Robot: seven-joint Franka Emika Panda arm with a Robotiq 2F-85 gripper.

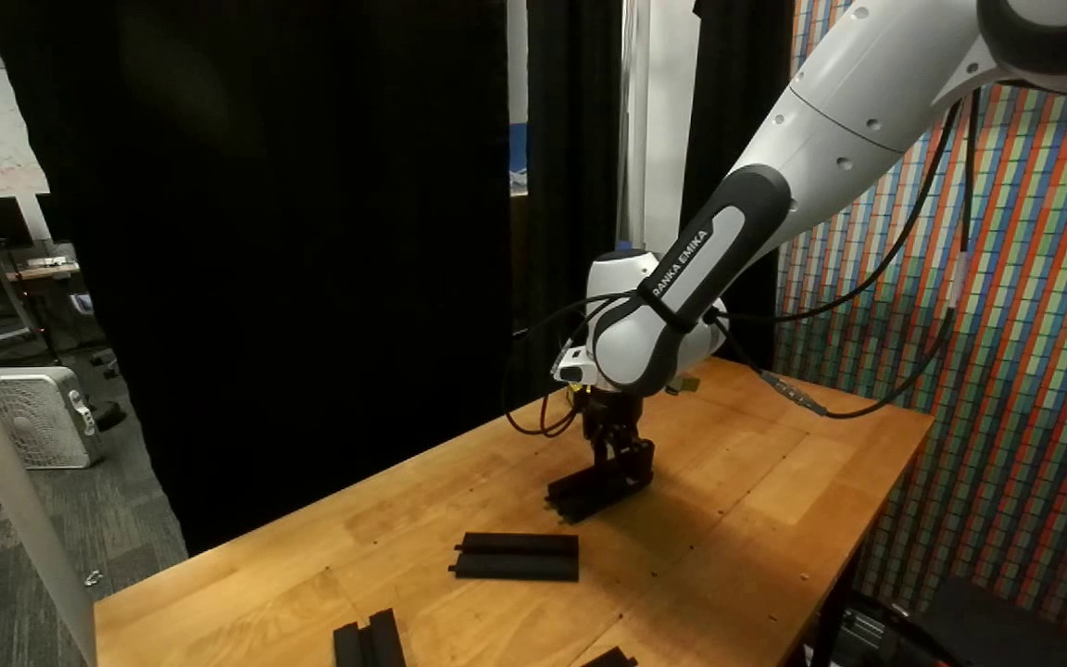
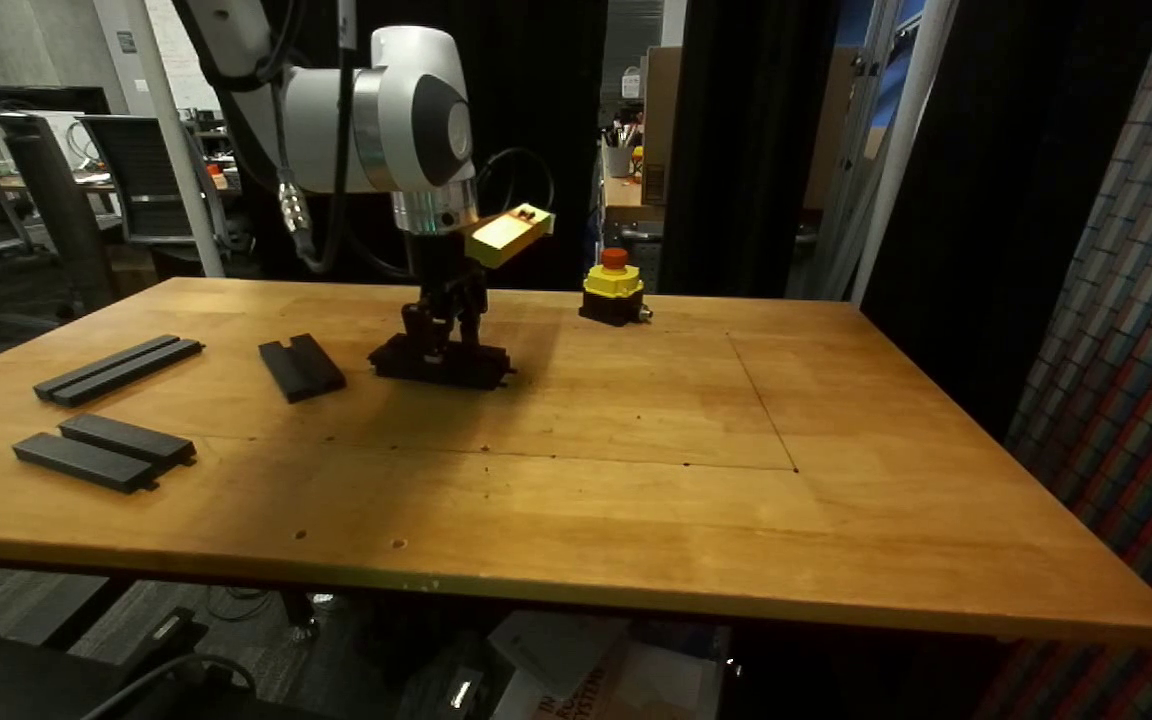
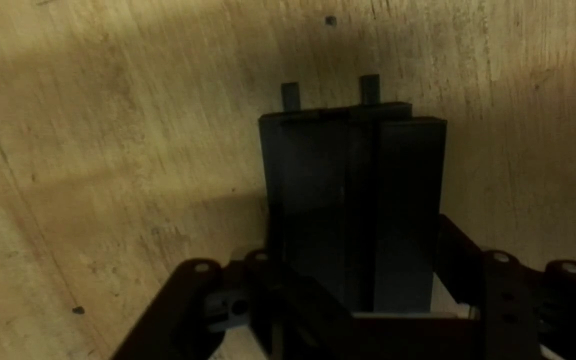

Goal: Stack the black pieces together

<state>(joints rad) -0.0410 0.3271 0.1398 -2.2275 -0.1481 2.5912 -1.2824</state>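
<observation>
Table (image 2: 636, 520), wooden | claw (image 3: 355, 240) clamped on black pieces (image 3: 313, 165) | in an exterior view: other pieces (image 2: 284, 375) at claw's 8–9 o'clock, button (image 2: 613, 285) at 2

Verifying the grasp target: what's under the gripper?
Under the gripper: at least one black piece, grooved, two tabs at one end, between the fingers. Covered: part of its other end in the wrist view, and anything beneath it. Too dark to tell whether it's a stack.
</observation>
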